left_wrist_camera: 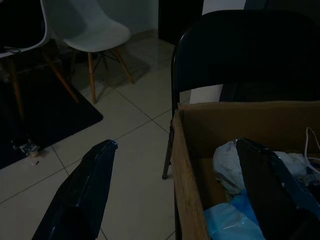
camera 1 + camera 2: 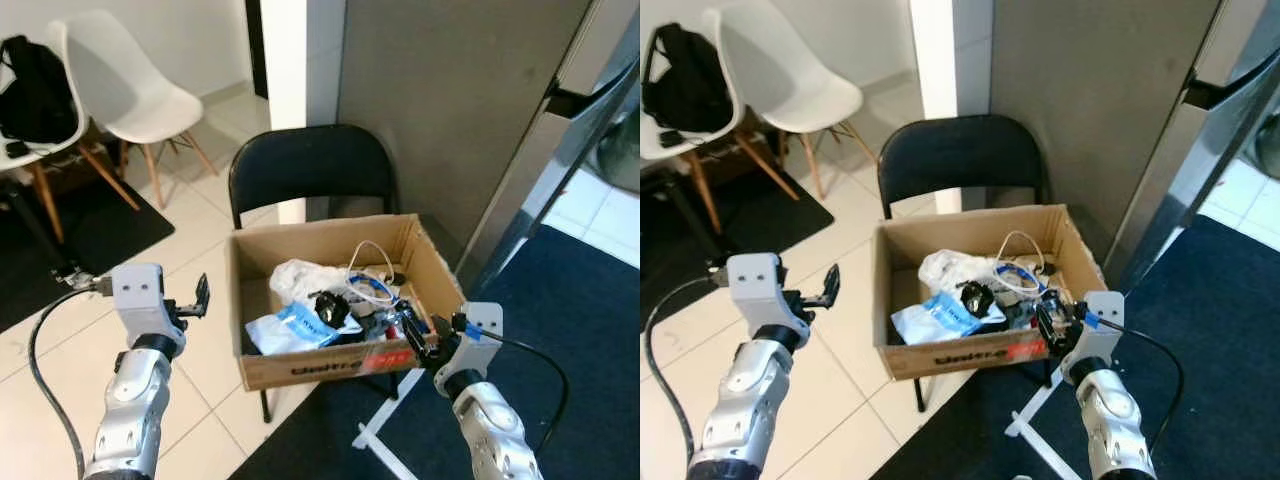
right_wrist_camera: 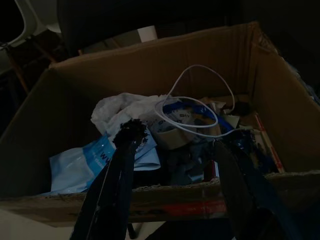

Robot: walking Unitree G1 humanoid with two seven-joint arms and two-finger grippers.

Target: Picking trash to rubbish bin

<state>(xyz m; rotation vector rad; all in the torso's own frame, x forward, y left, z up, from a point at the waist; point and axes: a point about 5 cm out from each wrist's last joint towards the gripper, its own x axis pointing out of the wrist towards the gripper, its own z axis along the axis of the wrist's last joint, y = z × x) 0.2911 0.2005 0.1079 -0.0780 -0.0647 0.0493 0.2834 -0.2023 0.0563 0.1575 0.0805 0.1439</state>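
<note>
Cardboard box (image 2: 330, 370) of trash sits on the black chair (image 2: 310, 170). Right pincer (image 2: 418, 335) open, empty, at the box's front rim. Left pincer (image 2: 200, 297) open beside the box. Your white cable (image 3: 192, 107) inside looks light and floppy; pinch its loop.

You have a cardboard box (image 2: 330, 368) sitting on the seat of a folding chair (image 2: 310, 165), whose backrest rises behind the box. In the box lie a crumpled plastic bag (image 2: 297, 277) toward the back left, a wipes packet (image 2: 290, 328) before it at the front left, and a looped cable (image 2: 370, 270) toward the right. Your left gripper (image 2: 200, 296) hangs over the floor tiles (image 2: 200, 380) just left of the box. Your right gripper (image 2: 412, 330) sits at the box's front right corner. Behind and to your left stand two shell chairs (image 2: 130, 90), with a backpack (image 2: 35, 90) on the left one. A rug (image 2: 560, 330) lies to the right of the chair.
</note>
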